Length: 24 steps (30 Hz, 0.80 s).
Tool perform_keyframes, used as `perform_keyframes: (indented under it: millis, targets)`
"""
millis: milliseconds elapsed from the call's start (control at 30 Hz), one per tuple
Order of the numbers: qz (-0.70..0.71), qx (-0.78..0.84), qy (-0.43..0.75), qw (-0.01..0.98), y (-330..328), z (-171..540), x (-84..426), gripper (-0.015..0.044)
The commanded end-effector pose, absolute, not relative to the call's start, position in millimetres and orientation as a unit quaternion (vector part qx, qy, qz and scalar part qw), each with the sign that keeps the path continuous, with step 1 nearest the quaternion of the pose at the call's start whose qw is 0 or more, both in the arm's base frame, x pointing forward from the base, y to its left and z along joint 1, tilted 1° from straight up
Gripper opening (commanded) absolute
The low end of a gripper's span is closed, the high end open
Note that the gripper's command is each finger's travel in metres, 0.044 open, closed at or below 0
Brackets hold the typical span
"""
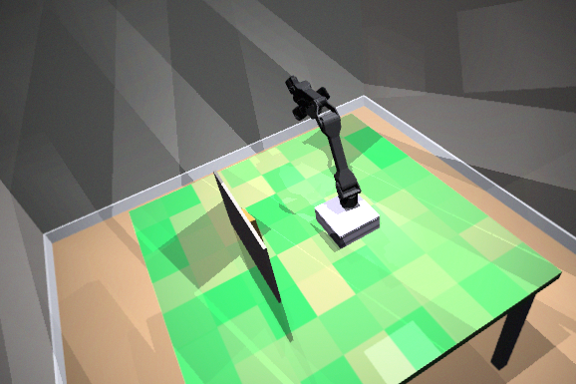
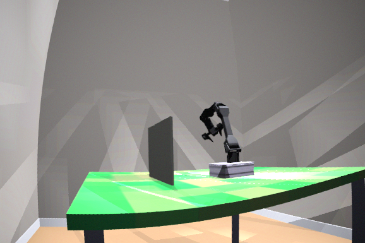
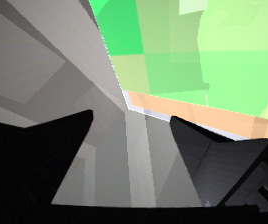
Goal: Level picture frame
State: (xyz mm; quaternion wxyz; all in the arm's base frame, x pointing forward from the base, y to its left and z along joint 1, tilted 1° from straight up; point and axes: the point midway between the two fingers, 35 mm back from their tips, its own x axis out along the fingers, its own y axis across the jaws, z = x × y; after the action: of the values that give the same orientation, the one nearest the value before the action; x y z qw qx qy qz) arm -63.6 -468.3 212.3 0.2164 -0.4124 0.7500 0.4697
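The picture frame (image 1: 252, 222) shows only as a small orange-brown piece past the top edge of the upright dark wall panel (image 1: 255, 252) (image 2: 161, 152), on the side facing the arm. The panel hides the rest of it, and all of it in the exterior view. Its tilt, the screw and the notched strip cannot be seen. My gripper (image 2: 216, 137) (image 3: 132, 116) is open, with its fingers wide apart and nothing between them. It is held high between the panel and the arm's base, well apart from the frame, and points downward in the exterior view.
The arm's white base block (image 1: 344, 215) (image 2: 231, 170) stands on the green chequered table (image 1: 424, 250) (image 2: 104, 201), to the right of the panel in the top and exterior views. The wrist view shows a corner of the table, the floor and room walls, but not the frame.
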Motion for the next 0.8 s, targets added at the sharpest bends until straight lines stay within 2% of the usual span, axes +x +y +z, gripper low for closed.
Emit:
perform_keyframes:
  millis: [0, 133, 167, 500, 767]
  targets:
    - [0.469, -0.417, 0.748, 0.215, -468, 213, -61, 0.0374]
    - [0.457, -0.515, 0.700, 0.188, -451, 225, -16, 0.0269]
    - [0.453, -0.544, 0.684, 0.177, -445, 228, -2, 0.0260]
    - [0.377, -0.790, 0.483, 0.013, -351, 251, 118, 0.0260]
    - [0.269, -0.903, 0.288, -0.173, -244, 249, 182, 0.0260]
